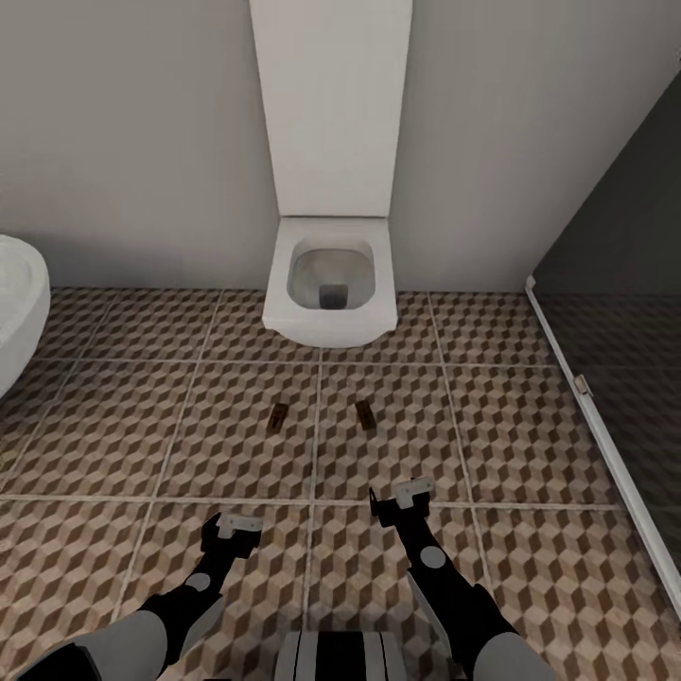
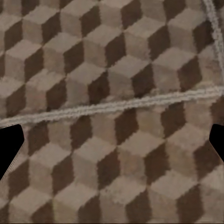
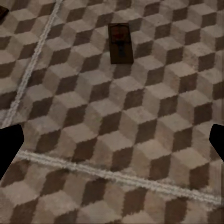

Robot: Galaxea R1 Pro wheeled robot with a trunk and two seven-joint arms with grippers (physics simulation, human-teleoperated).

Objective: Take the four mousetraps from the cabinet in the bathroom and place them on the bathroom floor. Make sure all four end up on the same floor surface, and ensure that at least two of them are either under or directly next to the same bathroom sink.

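Both grippers hang low over the floor at the near edge of the head view, the left gripper and right gripper each with fingers spread apart and nothing between them. On the cube-patterned tiles beyond them lie two mousetraps, flat and well apart from the grippers: the left trap and the right trap, on either side of a grout line, in front of the toilet. A white rounded fixture is cut off at the left edge, a dark glass panel stands at the right, and the traps' details are too small to make out.
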